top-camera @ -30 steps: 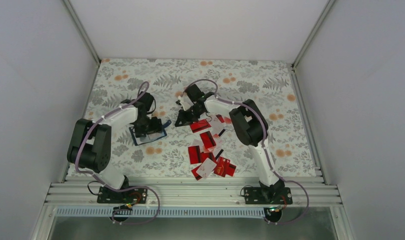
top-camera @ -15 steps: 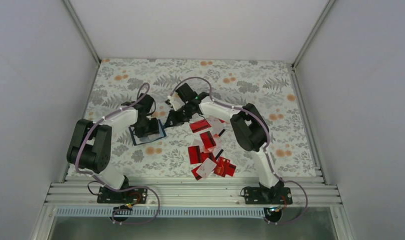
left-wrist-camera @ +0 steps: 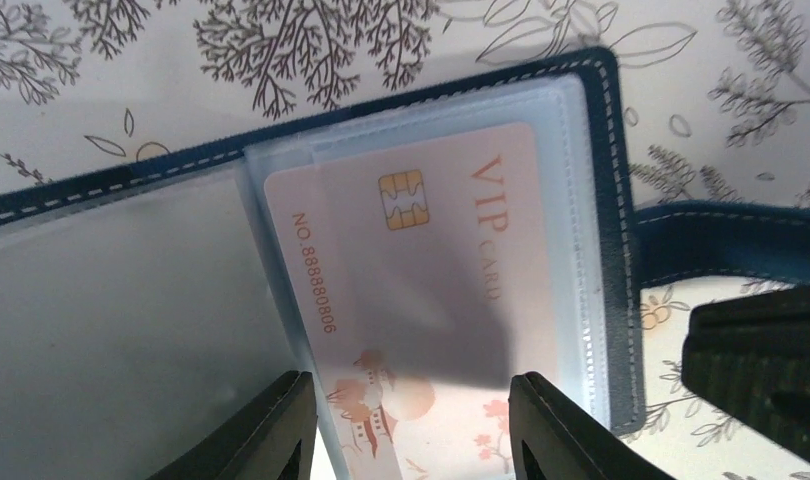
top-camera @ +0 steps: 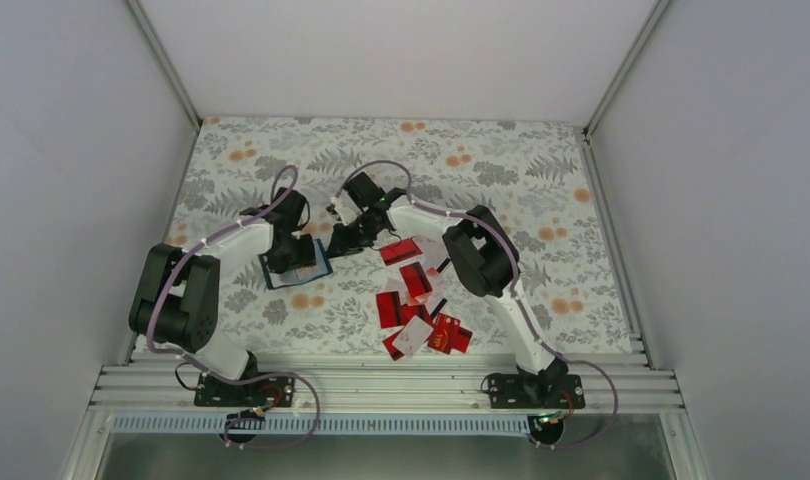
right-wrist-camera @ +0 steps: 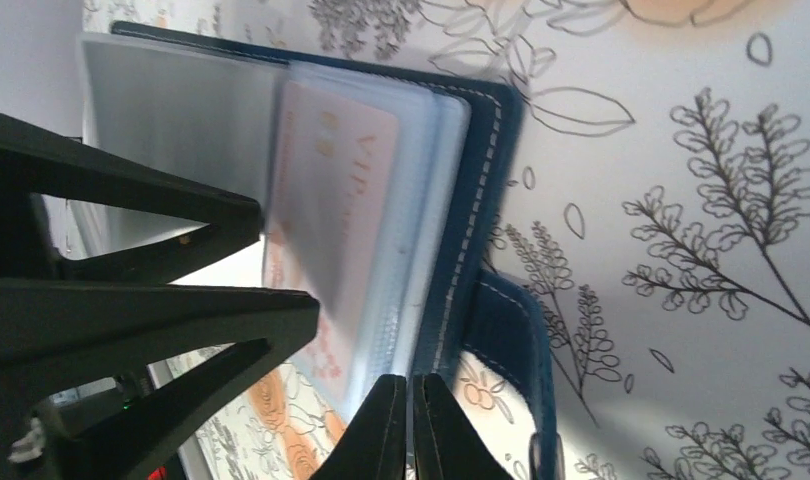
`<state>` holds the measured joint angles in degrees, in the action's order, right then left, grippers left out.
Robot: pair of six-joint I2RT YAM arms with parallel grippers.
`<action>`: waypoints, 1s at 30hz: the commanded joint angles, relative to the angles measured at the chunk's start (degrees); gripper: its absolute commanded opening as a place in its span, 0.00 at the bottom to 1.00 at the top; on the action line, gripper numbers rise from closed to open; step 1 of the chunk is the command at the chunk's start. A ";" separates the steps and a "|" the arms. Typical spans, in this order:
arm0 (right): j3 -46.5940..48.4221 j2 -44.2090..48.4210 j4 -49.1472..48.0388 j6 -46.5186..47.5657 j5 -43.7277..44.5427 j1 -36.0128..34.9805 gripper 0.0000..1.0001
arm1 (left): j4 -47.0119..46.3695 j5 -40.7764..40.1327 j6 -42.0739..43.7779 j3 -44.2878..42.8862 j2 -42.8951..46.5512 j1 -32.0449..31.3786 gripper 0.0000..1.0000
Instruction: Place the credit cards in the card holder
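Observation:
The card holder (top-camera: 321,269) lies open on the floral cloth, navy outside (left-wrist-camera: 613,250) with clear sleeves. A white VIP card (left-wrist-camera: 431,270) sits in the top sleeve and also shows in the right wrist view (right-wrist-camera: 331,200). My left gripper (left-wrist-camera: 411,432) is open just above the holder, one finger on each side of that card. My right gripper (right-wrist-camera: 411,405) is shut, with nothing showing between its fingers. Its tips are at the holder's right edge (right-wrist-camera: 481,220), beside the sleeves. The other credit cards (top-camera: 413,285), mostly red, lie loose to the right.
The holder's closing strap (right-wrist-camera: 521,340) sticks out to the right under my right gripper. Both grippers (top-camera: 293,250) (top-camera: 343,238) are close together over the holder. The black left fingers (right-wrist-camera: 181,330) fill the left of the right wrist view. White walls enclose the cloth.
My right gripper has moved left from beside the card pile to the holder's right edge. My left gripper has stayed over the holder.

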<state>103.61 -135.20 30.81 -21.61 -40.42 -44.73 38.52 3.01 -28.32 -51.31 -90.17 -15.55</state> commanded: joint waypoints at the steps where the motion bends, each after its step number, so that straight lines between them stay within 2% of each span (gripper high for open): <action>1: 1.72 -1.56 0.72 0.11 1.14 -0.36 0.04 | -1.78 -0.63 -0.48 1.60 0.06 0.03 0.48; 13: -0.34 -3.59 0.93 0.26 1.10 -0.45 0.04 | -5.33 2.66 -0.19 2.98 -1.49 0.09 0.42; 30: -1.28 -3.59 1.73 0.20 2.00 -0.62 0.04 | -13.81 14.85 -1.37 4.41 0.07 0.08 0.39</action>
<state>103.46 -137.29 31.38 -21.61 -40.12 -44.51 31.48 9.26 -28.95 -48.29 -90.74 -14.63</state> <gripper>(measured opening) 0.040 0.396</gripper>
